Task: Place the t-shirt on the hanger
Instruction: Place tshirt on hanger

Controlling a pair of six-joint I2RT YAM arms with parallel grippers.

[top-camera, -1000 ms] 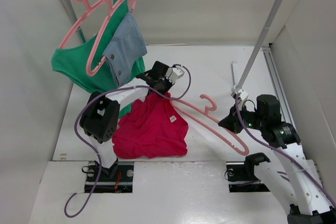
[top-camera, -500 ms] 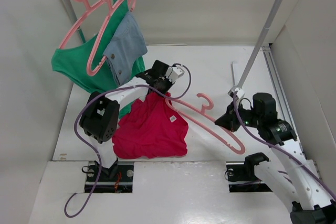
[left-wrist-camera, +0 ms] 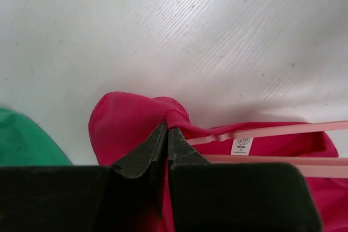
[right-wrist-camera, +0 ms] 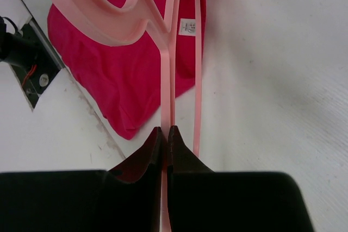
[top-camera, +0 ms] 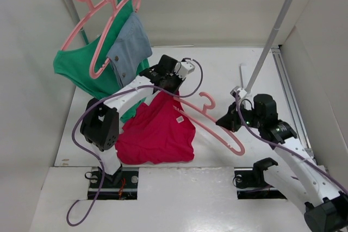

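The left gripper [left-wrist-camera: 166, 130] was clenched on a small pinch of the t-shirt [top-camera: 156, 133] at the neck edge. It held that bit up while the rest lay heaped on the table [top-camera: 217, 69], near-left of centre. The right gripper [right-wrist-camera: 165, 132] was clamped on one thin bar of the hanger [right-wrist-camera: 89, 20], just right of its hook. From there the hanger slanted far-left. Its tip sat at the neck opening by the left gripper, w/ bars crossing beside the white label [left-wrist-camera: 241, 146]. Couldn't tell if the tip was inside the neck or only lying on the cloth.

Risks, imo:
- The pinch was tiny, so a shove from the hanger could drag the fabric out of the left jaws & the neck would flop shut.
- The hanger was held by one thin bar well away from the working tip, so it'd prob. twist or slip if that tip snagged.
- The tip might ride over the cloth, not into it.
- The left arm's purple cable [top-camera: 200, 74] looped near the hook, another snag risk.
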